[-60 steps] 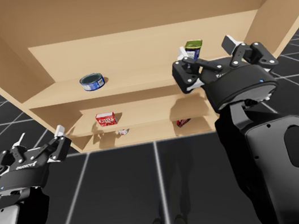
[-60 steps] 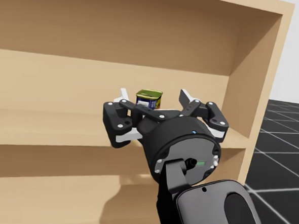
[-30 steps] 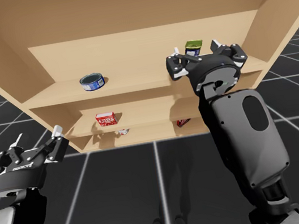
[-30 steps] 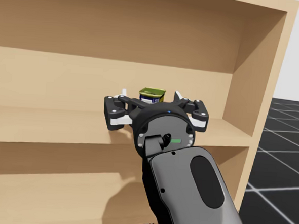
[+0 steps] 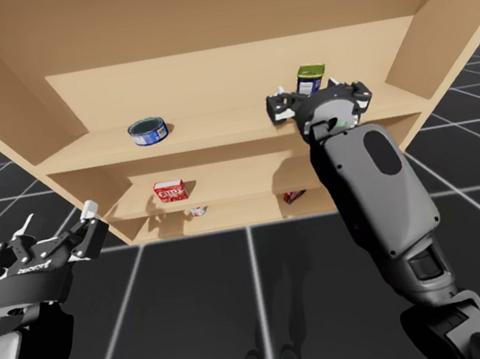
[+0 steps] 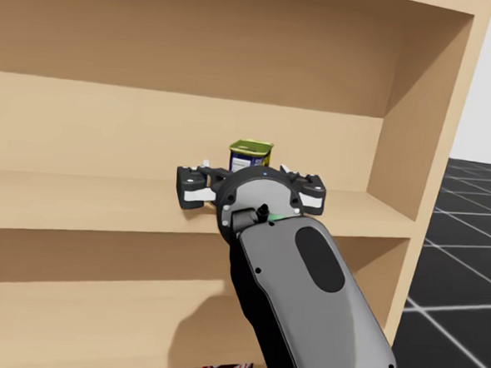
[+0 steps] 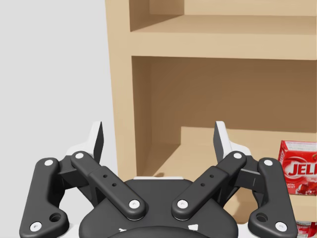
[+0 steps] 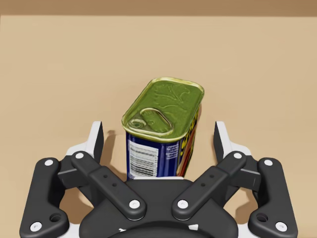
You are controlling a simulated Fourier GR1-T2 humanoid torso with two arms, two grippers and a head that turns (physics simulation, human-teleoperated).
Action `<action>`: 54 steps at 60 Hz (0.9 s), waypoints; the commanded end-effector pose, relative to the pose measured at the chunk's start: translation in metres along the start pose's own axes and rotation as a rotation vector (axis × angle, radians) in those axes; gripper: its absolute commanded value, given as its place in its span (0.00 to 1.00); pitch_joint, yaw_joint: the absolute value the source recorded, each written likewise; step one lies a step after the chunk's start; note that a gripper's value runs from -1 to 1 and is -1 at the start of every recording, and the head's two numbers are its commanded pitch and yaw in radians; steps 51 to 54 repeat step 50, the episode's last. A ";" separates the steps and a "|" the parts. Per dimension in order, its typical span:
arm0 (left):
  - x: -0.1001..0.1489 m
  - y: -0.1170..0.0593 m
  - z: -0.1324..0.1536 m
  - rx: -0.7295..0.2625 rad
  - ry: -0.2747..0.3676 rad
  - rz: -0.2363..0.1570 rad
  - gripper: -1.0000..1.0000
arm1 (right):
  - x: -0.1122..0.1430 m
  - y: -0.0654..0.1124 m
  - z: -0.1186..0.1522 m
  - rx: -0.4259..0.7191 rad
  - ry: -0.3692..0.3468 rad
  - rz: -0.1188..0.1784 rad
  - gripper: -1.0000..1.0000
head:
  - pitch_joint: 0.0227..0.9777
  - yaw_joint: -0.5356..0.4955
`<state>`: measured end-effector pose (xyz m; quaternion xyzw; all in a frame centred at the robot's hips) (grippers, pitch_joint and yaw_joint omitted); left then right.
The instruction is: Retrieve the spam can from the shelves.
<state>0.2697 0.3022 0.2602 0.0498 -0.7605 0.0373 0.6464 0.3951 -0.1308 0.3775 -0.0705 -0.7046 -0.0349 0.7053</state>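
Spam can [image 5: 312, 78] stands upright on the top shelf [image 5: 213, 130], upper right in the high view, centred between my right pincer's [image 8: 158, 135] wide-open fingers, untouched. Left pincer [image 5: 44, 249], lower left, is open, empty and well apart.

A round blue can [image 5: 148, 130] sits low and flat on the upper board of the shelves [image 5: 214, 132], toward the left. One level down, a red box [image 5: 169, 191] stands upright, also left of centre. On the lowest level lie a small red-and-white packet [image 5: 197, 212] and, further right, a small red packet [image 5: 294, 196]. The floor [image 5: 198, 315] is dark with pale grid lines.
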 end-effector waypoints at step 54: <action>-0.001 -0.001 0.000 -0.002 -0.003 -0.006 0.00 | 0.002 -0.055 0.117 -0.008 -0.006 0.098 1.00 | 0.31 0.23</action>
